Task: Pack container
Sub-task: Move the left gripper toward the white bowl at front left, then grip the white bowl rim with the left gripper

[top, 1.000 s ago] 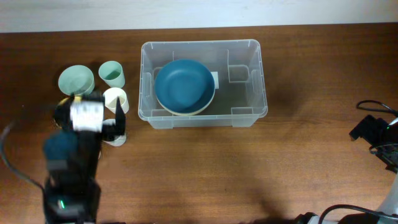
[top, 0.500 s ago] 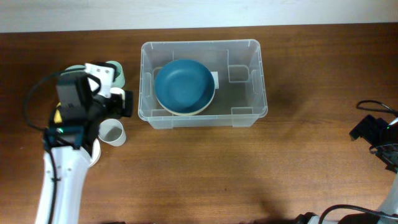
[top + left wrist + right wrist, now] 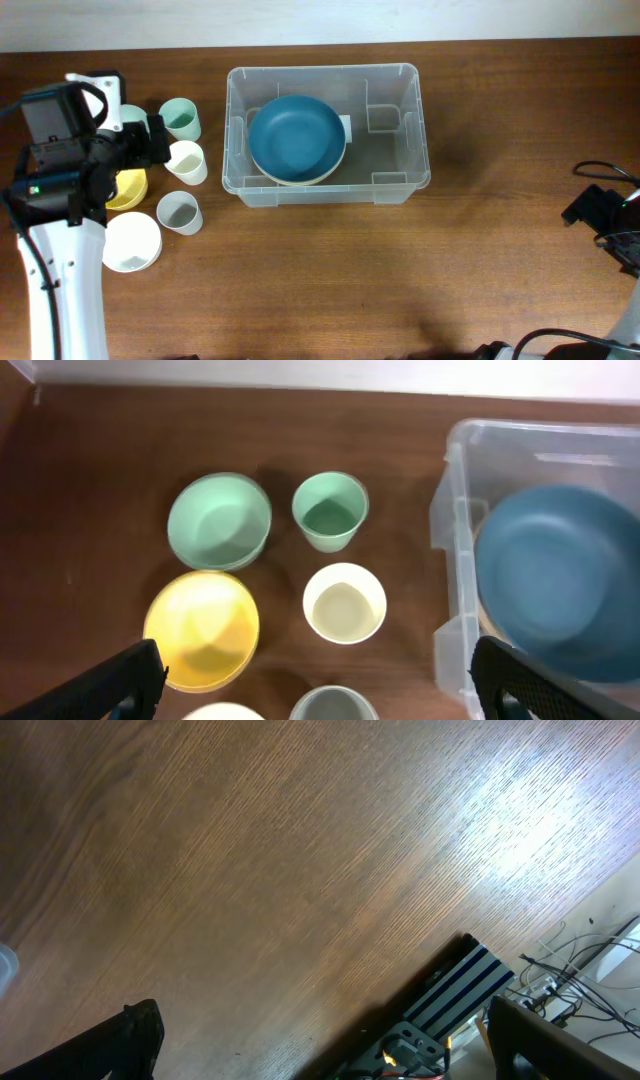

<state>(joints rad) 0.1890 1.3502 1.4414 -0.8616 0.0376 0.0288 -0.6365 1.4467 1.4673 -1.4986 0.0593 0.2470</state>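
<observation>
**Left gripper (image 3: 318, 678) hovering over cream cup (image 3: 345, 603), jaws wide apart, empty; right gripper (image 3: 325, 1040) likewise apart.**
Risk: toppling neighbouring green cup (image 3: 330, 510) or grey cup (image 3: 333, 705) on descent, given tight spacing beside container (image 3: 450, 550).

Table (image 3: 400, 270): dark brown wood, with grain running 9 to 3 o'clock in the overhead view, where it fills nearly the whole frame. A pale band (image 3: 320, 20) runs along the 12 o'clock edge; whether it is wall or floor cannot be told. In the right wrist view, a bright glare (image 3: 530, 820) lies on the wood toward 2 o'clock. The table edge ends at 4 o'clock. Beyond it are loose cables (image 3: 585, 965) and a black-and-white striped panel (image 3: 462, 988).
</observation>
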